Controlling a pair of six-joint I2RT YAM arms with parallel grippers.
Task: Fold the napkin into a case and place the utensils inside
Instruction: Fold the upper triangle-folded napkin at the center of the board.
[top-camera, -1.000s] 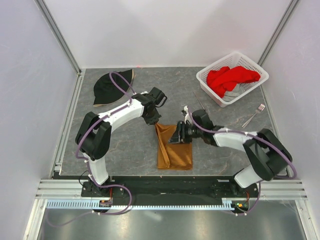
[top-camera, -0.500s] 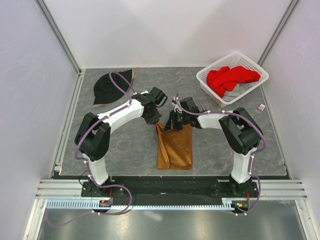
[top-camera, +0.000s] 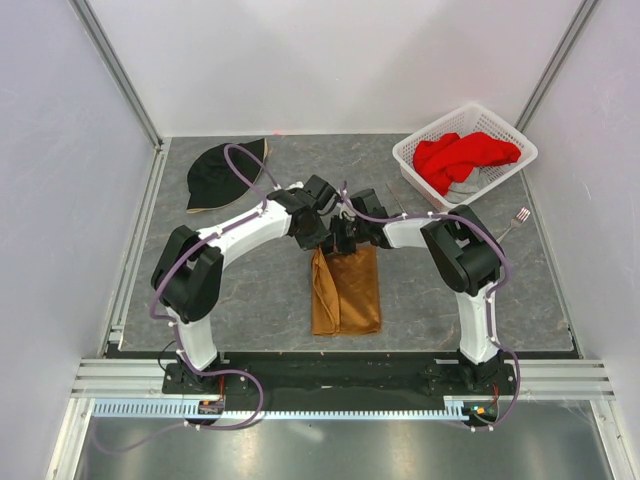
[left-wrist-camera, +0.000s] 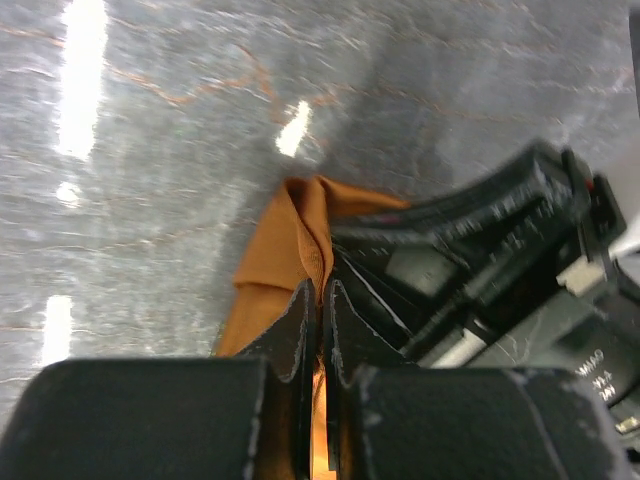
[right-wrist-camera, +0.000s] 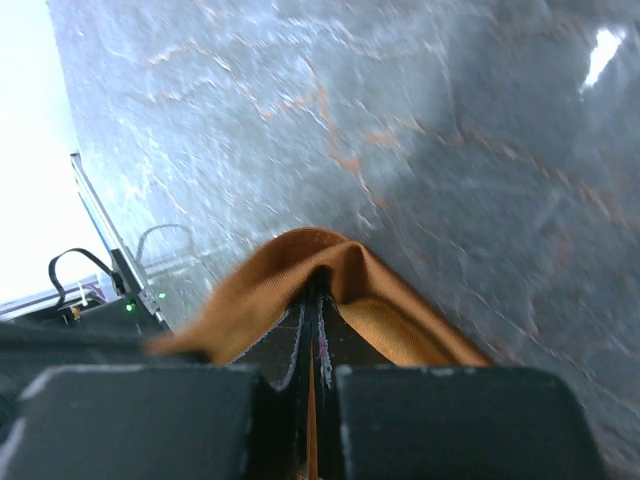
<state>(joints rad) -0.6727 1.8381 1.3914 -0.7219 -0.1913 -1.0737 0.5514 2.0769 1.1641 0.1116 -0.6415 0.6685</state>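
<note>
Left gripper and right gripper both clamped on the far edge of the thin shiny orange-brown napkin, nearly touching each other — an uneven pull could skew the fold or clash the jaws.

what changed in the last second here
The right gripper swung left and away to the napkin's far edge and closed on it beside the left gripper. Left gripper's pinch, hat, basket and fork unchanged.

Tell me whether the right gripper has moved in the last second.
Yes. The right gripper has shifted left and farther back, nearer the black hat, and is shut on the napkin.
</note>
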